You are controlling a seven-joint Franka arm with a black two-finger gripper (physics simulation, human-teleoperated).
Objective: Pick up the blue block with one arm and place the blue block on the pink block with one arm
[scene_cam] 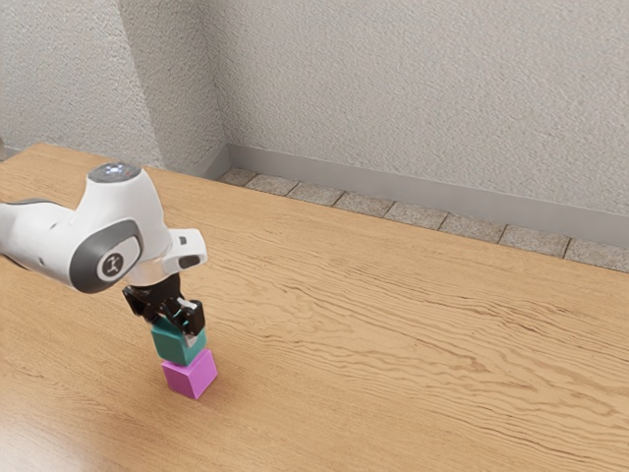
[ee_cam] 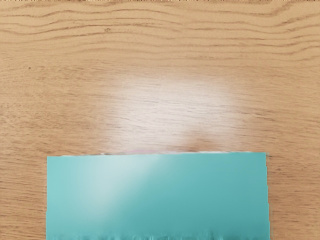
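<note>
The blue block [scene_cam: 181,346], teal in shade, stands on top of the pink block [scene_cam: 192,375] on the wooden table [scene_cam: 413,324], toward the exterior view's lower left. My black gripper [scene_cam: 175,327] comes straight down onto the blue block, with its fingers against the block's upper part from two sides. In the wrist view the blue block [ee_cam: 157,196] lies right under my hand, and it hides the pink block.
Wood-grain tabletop stretches to the exterior view's right and far side. Behind the table's far edge run a strip of stone floor tiles [scene_cam: 423,214] and a rough grey wall [scene_cam: 413,88].
</note>
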